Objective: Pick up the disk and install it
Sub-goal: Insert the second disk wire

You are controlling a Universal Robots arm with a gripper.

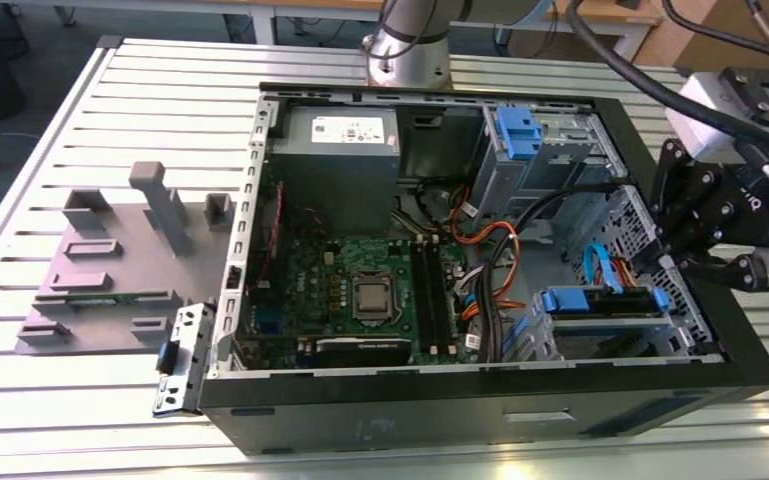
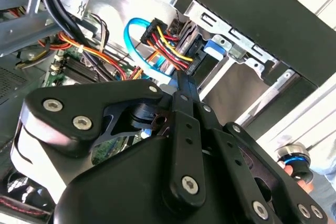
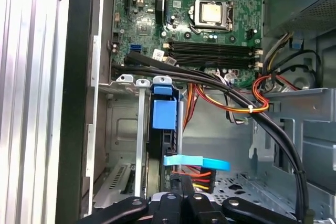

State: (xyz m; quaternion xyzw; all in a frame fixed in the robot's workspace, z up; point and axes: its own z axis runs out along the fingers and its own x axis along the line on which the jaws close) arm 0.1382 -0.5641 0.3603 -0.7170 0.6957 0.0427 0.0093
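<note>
Gripper [image 2: 184, 80]: closest to both wrist cameras; its black fingers are seen lying together, with nothing visible between them.
Gripper position: in the exterior view the gripper [image 1: 664, 268] is reached over the case wall on that view's right, with the tips inside the computer case [image 1: 491, 385].
Disk [image 3: 164, 114]: found inside the case, stood in the drive bay with its blue carrier frame turned towards the motherboard [image 3: 210, 19]; in the exterior view the disk [image 1: 598, 300] is seen in the lower bay on that view's right.
Disk and gripper: the fingertips are placed at the cabled end of the disk, just beside it; whether contact is made cannot be told.
Cables: a blue data cable [image 3: 197, 162] and a red-and-yellow power lead [image 2: 168, 43] are run to that same end, right by the fingertips.
Step in hand: the pick-up is judged done, since the disk is already carried by the bay; the install step is judged under way or near its finish.
Call of the next move: a straight line along the bay rails is judged necessary, so that the frame is kept from jamming and the cables are not caught.
Surroundings: the case is laid open on a slatted table [image 1: 37, 150], with a grey fixture [image 1: 117, 260] beside it.
</note>
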